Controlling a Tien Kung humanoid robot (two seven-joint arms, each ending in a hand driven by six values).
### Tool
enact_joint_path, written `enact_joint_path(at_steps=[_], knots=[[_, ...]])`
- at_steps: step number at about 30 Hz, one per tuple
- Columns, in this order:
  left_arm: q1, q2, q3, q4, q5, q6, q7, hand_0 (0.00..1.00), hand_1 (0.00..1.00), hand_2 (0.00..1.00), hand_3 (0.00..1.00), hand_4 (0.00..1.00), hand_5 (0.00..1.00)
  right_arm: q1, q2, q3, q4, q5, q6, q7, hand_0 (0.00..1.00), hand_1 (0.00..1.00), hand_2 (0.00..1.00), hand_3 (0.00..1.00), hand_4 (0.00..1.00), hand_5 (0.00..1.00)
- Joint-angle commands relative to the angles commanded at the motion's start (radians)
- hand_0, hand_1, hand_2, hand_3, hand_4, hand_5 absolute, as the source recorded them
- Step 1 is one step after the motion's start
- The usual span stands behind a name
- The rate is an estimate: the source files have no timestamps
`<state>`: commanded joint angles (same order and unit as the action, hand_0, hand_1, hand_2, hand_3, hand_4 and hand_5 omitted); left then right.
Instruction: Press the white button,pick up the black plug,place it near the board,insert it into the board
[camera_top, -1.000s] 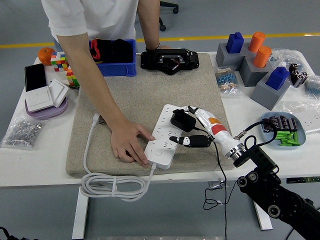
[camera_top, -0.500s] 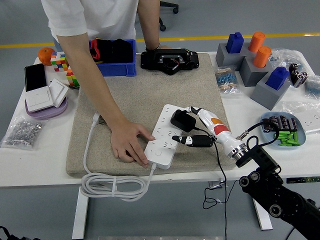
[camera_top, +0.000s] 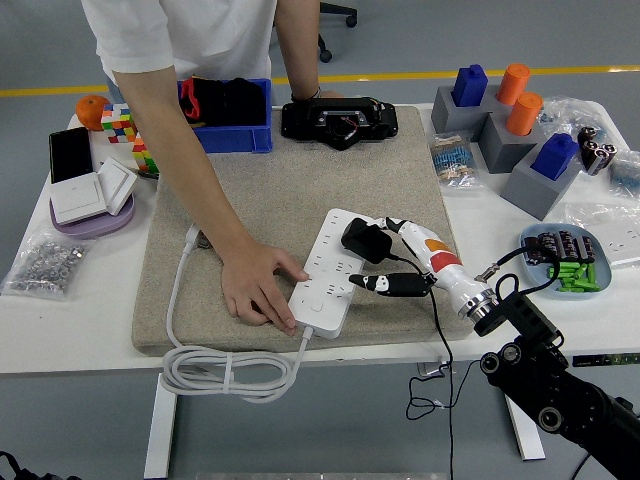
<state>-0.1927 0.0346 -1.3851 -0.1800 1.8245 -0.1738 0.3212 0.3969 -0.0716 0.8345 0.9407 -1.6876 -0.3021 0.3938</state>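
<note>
White tabletop (camera_top: 90, 325) is carrying a beige mat (camera_top: 290, 190), and on that mat I am seeing the white power strip (camera_top: 335, 272) lying at a slant, its thick white cable (camera_top: 225, 370) looping off the near edge. I am holding my right hand (camera_top: 400, 262) over the strip's right side, fingers closing around the black plug (camera_top: 365, 240), thumb stretching forward below it. The plug is sitting on the strip's upper right part; I cannot tell whether its pins are seated. A person's hand (camera_top: 258, 288) is pressing flat on the strip's left side, holding it down, while the person's other arm is reaching toward a black device (camera_top: 340, 120) at the mat's far edge. A blue bin (camera_top: 235, 128) is standing beside it.
</note>
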Motion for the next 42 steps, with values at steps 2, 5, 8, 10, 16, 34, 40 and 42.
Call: enact_joint_path(at_steps=[2,5,8,10,16,34,40,42], knots=[[0.001,0.001,0.000,0.000,0.000,0.000,0.000,0.691,0.635,0.612,0.639,0.560,0.209,0.004,0.001,-0.003,-0.006,0.000,-0.001,0.001,0.852,0.772,0.706,0.697,0.998,0.440],[0.001,0.002,0.002,0.000,0.000,-0.001,0.001,0.691,0.635,0.613,0.639,0.561,0.210,0.009,0.003,-0.009,-0.010,0.000,0.000,0.000,0.852,0.772,0.708,0.695,0.998,0.438],[0.001,0.003,0.002,0.000,0.005,-0.002,0.001,0.691,0.635,0.613,0.639,0.561,0.210,0.011,0.005,-0.019,-0.003,0.001,0.002,0.000,0.852,0.772,0.708,0.695,0.998,0.438],[0.001,0.003,0.002,0.000,0.007,-0.003,0.001,0.692,0.635,0.613,0.639,0.561,0.211,0.012,0.006,-0.026,0.002,0.002,0.002,-0.001,0.851,0.769,0.706,0.695,0.998,0.436],[0.002,0.003,0.002,0.000,0.010,-0.004,0.002,0.691,0.635,0.613,0.639,0.559,0.209,0.021,0.007,-0.056,0.010,0.006,0.004,-0.001,0.850,0.770,0.704,0.692,0.998,0.433],[0.001,0.006,-0.001,0.000,0.013,-0.005,0.002,0.691,0.635,0.613,0.639,0.559,0.207,0.095,0.006,-0.137,-0.063,0.021,0.014,-0.012,0.850,0.767,0.702,0.689,0.998,0.431],[0.001,0.005,-0.001,0.000,0.003,-0.004,0.002,0.692,0.635,0.613,0.639,0.560,0.208,0.094,0.004,-0.130,-0.050,0.016,0.017,-0.016,0.851,0.766,0.702,0.691,0.998,0.430],[0.002,0.005,-0.003,0.000,0.003,-0.003,0.002,0.692,0.635,0.613,0.639,0.560,0.208,0.092,0.001,-0.119,-0.030,0.016,0.017,-0.015,0.851,0.766,0.702,0.691,0.998,0.430]])
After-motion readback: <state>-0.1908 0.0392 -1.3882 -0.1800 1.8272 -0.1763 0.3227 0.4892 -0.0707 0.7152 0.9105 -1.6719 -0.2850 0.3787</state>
